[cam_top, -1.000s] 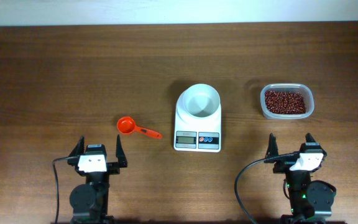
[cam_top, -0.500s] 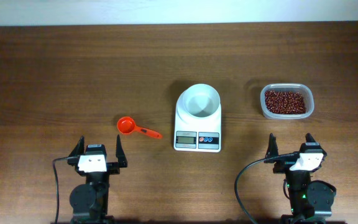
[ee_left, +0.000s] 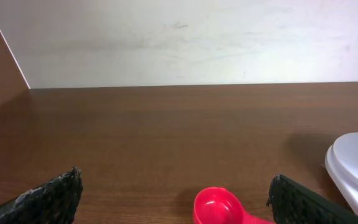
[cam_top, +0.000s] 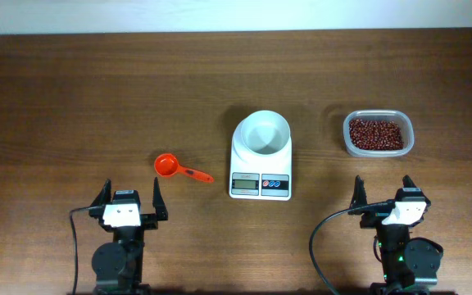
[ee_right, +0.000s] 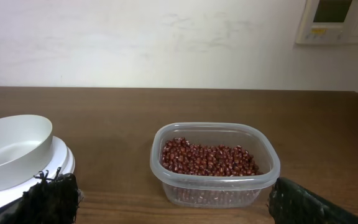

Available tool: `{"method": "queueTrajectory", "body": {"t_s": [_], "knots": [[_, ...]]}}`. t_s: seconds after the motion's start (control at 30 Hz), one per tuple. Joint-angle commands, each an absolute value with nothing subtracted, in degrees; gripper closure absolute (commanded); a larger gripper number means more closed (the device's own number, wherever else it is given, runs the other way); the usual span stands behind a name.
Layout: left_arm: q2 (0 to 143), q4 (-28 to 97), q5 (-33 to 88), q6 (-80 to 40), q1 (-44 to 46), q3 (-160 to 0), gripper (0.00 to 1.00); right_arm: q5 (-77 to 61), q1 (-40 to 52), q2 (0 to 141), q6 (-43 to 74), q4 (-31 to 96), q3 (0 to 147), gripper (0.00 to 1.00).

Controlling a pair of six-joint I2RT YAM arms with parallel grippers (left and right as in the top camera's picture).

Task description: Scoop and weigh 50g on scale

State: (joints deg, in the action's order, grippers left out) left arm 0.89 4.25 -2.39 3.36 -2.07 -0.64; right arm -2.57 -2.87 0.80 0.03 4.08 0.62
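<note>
Left jaws and right jaws stood wide apart, empty, at frame bottom; scale (cam_top: 260, 156) at centre, beans (cam_top: 375, 133) right of it, both above the jaws.

**Soft, even light and sharp pictures**

From overhead the light is even and soft, bright enough to show the wood grain of the table (cam_top: 97, 82) without glare. The white scale (cam_top: 260, 164) stays clean and is not washed out. The orange scoop (cam_top: 167, 165) throws only a thin, faint shadow. In the left wrist view the wall (ee_left: 197, 43) is bright and slightly blotchy, and a soft dark patch lies on the wood beside the scale. In the right wrist view the beans (ee_right: 207, 158) are crisp. The black fingers (ee_left: 48, 199) at the bottom corners are dim, with little detail.
</note>
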Motion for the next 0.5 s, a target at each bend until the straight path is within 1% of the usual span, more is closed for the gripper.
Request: {"method": "queueTrajectory", "body": {"t_s": [0.0, 0.1, 0.3, 0.4, 0.47], "knots": [[0.3, 1.0, -2.0, 2.6, -2.4, -0.5, 0.01, -2.3, -3.0, 0.4, 0.2, 4.4, 0.3, 0.01], [0.3, -6.0, 1.6, 2.6, -2.4, -0.5, 0.01, -2.3, -3.0, 0.4, 0.2, 4.4, 0.3, 0.01], [0.3, -17.6, 3.7, 2.6, -2.4, -0.5, 0.01, -2.3, -3.0, 0.4, 0.2, 4.4, 0.3, 0.01], [0.3, -21.5, 3.7, 2.6, -2.4, -1.1, 0.01, -2.3, -3.0, 0.4, 0.2, 4.4, 0.3, 0.01], [0.3, -21.2, 3.7, 2.6, -2.4, -2.5, 0.01, -2.3, -3.0, 0.4, 0.2, 4.4, 0.3, 0.01]]}}
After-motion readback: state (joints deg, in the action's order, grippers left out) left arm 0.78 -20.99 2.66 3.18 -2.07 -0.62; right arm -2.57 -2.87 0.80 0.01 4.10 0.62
